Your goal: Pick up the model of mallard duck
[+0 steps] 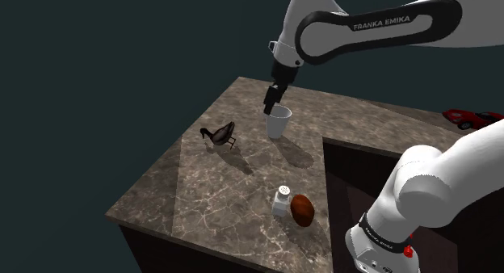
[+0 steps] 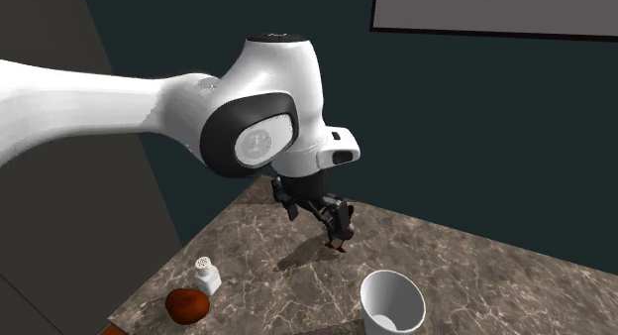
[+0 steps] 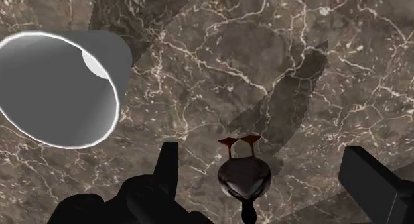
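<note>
- Over at the shoulder view's left of the marble counter (image 1: 186, 207), the mallard duck (image 1: 220, 136) stands upright on thin legs, apart from everything else. Its body is dark, small and rounded. Judged tippy, and likely to squirt out of an off-centre pinch.
- Next right, the gripper (image 1: 272, 102) hangs well above the counter, spread wide and holding nothing. In the wrist view the duck sits between the two fingers (image 3: 169, 166), untouched and far below them. Risk: over a long descent, sideways drift could land a finger on the duck's back and knock it flat.
- Same spot: closing too near the neck end rather than across the body would probably give a weak hold, and the duck could slip on the lift.
- The white cup (image 1: 279, 123) stands under the gripper as the shoulder view shows it, and off to one finger's side in the wrist view. Risk: a finger or the hand clips the rim going down and the cup topples toward the duck.
- Right and nearer the front edge, the shaker (image 1: 282, 200) and the brown rounded object (image 1: 303, 210) sit just beside each other, well apart from the duck. Low risk.
- Far right, the red toy car (image 1: 472, 118) is out of reach of this move. No risk.
</note>
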Motion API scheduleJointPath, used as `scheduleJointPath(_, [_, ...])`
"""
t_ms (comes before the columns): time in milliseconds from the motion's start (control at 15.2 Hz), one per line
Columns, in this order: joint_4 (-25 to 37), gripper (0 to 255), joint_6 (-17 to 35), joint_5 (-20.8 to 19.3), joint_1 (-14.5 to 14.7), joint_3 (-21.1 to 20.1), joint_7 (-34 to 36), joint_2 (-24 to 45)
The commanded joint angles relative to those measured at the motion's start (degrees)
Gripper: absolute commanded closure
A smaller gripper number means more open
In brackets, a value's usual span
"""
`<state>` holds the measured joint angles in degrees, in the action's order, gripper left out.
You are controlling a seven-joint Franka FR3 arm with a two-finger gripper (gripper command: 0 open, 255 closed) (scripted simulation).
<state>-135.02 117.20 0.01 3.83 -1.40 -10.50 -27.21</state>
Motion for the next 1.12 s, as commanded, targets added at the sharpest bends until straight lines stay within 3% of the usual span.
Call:
scheduleJointPath(0, [0.9, 0, 3.7, 0.4, 0.5, -0.1, -0.5, 3.8])
scheduleJointPath(528, [7.1, 0, 16.2, 1.8, 2.0, -0.8, -3.0, 19.6])
scheduleJointPath(1056, [18.3, 0, 24.4, 2.9, 3.3, -2.0, -5.5, 36.1])
